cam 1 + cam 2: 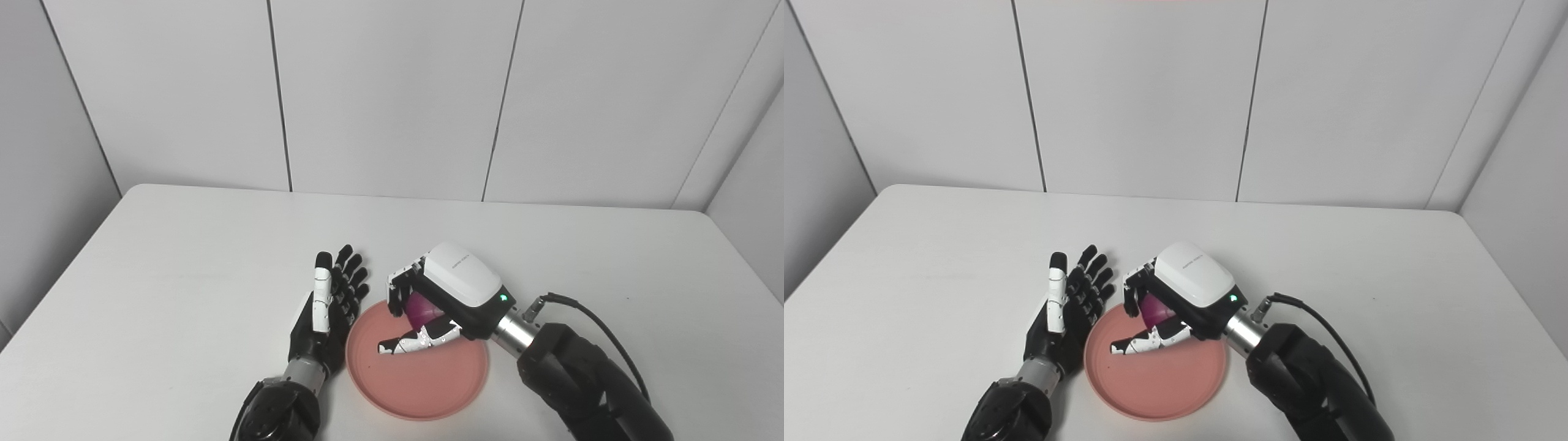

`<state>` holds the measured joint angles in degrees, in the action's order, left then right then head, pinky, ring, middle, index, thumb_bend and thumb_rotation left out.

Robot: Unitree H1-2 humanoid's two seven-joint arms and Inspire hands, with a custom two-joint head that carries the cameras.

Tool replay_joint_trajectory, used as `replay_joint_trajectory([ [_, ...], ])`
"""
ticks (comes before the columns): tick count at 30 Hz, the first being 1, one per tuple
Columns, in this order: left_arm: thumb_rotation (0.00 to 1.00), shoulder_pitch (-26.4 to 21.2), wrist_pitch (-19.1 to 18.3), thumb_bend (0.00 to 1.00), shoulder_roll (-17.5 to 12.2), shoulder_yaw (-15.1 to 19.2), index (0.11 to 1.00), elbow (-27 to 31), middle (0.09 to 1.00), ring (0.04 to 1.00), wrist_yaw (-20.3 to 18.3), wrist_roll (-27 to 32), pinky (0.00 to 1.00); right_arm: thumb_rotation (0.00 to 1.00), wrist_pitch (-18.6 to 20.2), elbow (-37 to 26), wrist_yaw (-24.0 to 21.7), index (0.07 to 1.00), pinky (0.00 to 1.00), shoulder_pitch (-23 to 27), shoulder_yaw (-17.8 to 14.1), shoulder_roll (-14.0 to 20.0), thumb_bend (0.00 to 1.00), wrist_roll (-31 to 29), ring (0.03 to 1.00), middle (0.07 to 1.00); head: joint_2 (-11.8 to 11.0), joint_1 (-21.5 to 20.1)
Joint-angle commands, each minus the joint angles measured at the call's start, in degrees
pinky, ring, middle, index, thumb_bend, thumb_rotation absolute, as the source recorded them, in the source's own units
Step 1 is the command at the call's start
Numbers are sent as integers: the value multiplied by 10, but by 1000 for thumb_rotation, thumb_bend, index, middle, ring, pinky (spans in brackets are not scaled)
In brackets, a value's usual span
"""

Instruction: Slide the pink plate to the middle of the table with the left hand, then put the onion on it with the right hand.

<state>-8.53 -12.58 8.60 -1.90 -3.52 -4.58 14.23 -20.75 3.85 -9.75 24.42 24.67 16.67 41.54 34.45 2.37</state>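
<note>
Right hand: I'm holding the onion in curled fingers, palm turned down.
Onion: it's sitting inside my grip, hanging over the far part of the plate; whether it's touching the plate I cannot tell.
Plate: it's lying directly under and toward me from the right hand, flat on the surface.
Left hand: I'm keeping it spread and empty, just beside the plate's left rim.
Next move: I'm judging a short drop and release.

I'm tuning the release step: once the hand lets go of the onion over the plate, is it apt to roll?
Probably a little. The onion looks rounded and smooth where it shows inside the right hand, so it could roll. The pink plate has a raised rim, which would likely stop it. It looks firm, not floppy.
</note>
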Motion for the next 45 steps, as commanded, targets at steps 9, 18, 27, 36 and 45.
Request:
replay_joint_trajectory([
  [9,1000,7,-30,813,6,-1,1000,-3,1000,997,10,-4,1000,539,-38,23,22,357,138,9,5,-7,466,1,186,271,4,8],
  [18,1000,13,-38,817,7,-6,1000,9,1000,990,15,-11,1000,491,-55,64,54,350,133,1,11,-15,456,15,188,269,8,11],
  [27,1000,18,-50,820,6,-7,1000,21,1000,981,16,-9,1000,451,-61,83,77,341,129,-2,26,-17,460,5,182,261,13,12],
  [36,1000,16,-53,825,5,-7,1000,20,1000,982,15,-9,1000,522,-61,91,108,327,119,0,38,-20,469,13,170,253,12,10],
  [45,1000,13,-49,812,11,-2,1000,15,1000,988,20,-8,1000,774,-56,62,152,547,225,-6,34,-19,693,59,320,455,12,7],
])
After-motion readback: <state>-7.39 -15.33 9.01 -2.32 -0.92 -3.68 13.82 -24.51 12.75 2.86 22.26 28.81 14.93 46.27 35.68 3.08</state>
